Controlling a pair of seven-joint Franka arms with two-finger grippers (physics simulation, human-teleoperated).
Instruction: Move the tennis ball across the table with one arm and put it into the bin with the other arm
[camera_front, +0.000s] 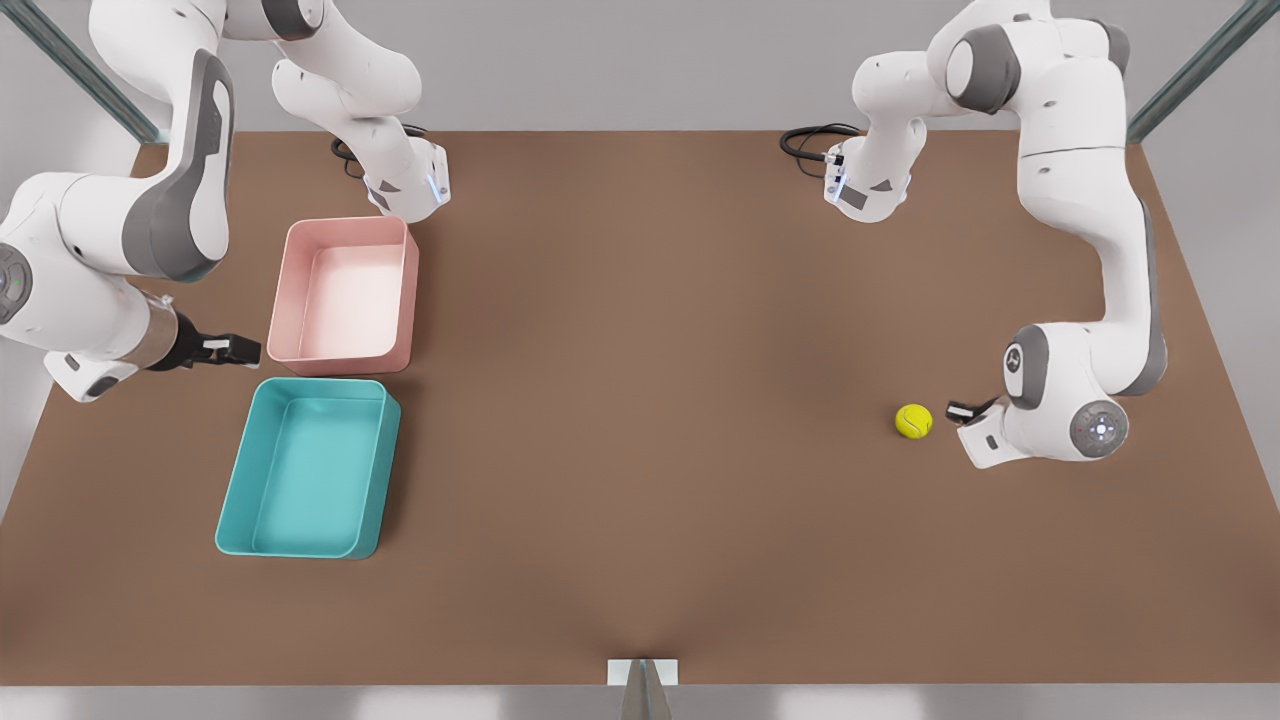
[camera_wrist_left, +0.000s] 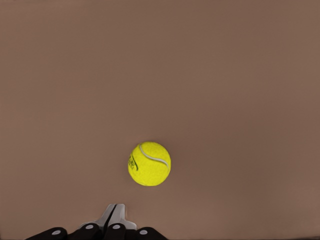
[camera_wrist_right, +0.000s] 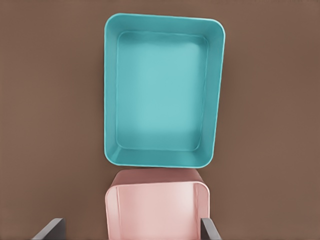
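Beside the pink tray (camera_front: 345, 292) the teal bin (camera_front: 305, 466) lies empty; right pincer (camera_front: 228, 349) wide open, left pincer (camera_front: 962, 410) closed

Showing a yellow-green tennis ball (camera_front: 913, 421) with a pale curved seam, teal bin (camera_front: 236, 489), pink tray (camera_front: 346, 228), matte brown surface (camera_front: 660, 400).

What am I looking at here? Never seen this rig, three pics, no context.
A simulator's render of two Franka robot arms at a brown table. The front view looks down on the whole scene; the other two come from cameras on each arm's wrist.

The left gripper, shut, sits just beside the tennis ball without holding it, at the front view's right. The right gripper, open and empty, waits at the front view's left near the empty teal bin and an empty pink tray. The two trays lie close together.
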